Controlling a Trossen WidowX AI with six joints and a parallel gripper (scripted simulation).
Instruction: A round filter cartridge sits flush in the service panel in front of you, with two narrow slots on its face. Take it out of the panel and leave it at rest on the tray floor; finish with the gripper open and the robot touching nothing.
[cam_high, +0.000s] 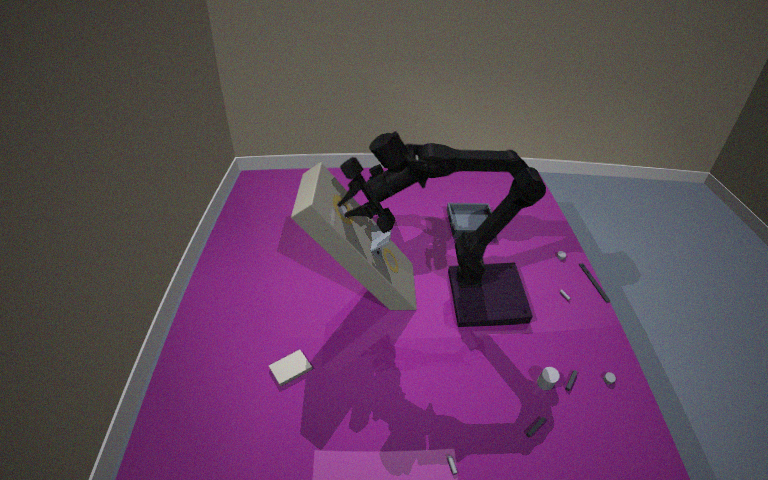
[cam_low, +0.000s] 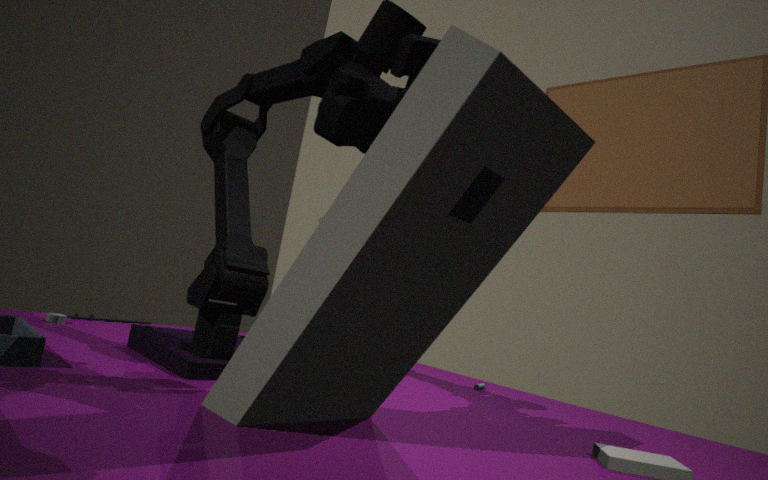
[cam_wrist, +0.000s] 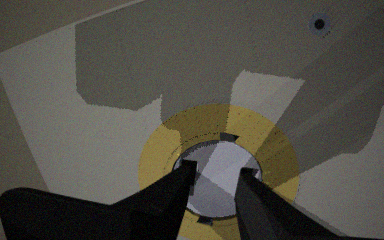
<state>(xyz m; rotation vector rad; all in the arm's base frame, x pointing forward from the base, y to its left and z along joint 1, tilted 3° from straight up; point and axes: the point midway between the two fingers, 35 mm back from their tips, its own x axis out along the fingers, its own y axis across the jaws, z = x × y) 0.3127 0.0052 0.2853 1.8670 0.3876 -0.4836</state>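
Note:
The tilted beige service panel stands on the magenta mat; the exterior view shows its dark back. The round grey filter cartridge sits in a yellow ring in the panel face, with small notches at its rim. My gripper points straight at the cartridge, its two fingers a little apart with the tips at the cartridge face, left and right of its centre. Whether the tips sit inside the slots I cannot tell. In the top view the gripper is at the panel's upper ring. The grey tray stands behind the arm.
A second yellow ring and a pale block are lower on the panel face. The arm's dark base stands right of the panel. A white block, a grey cylinder and several small rods lie on the mat.

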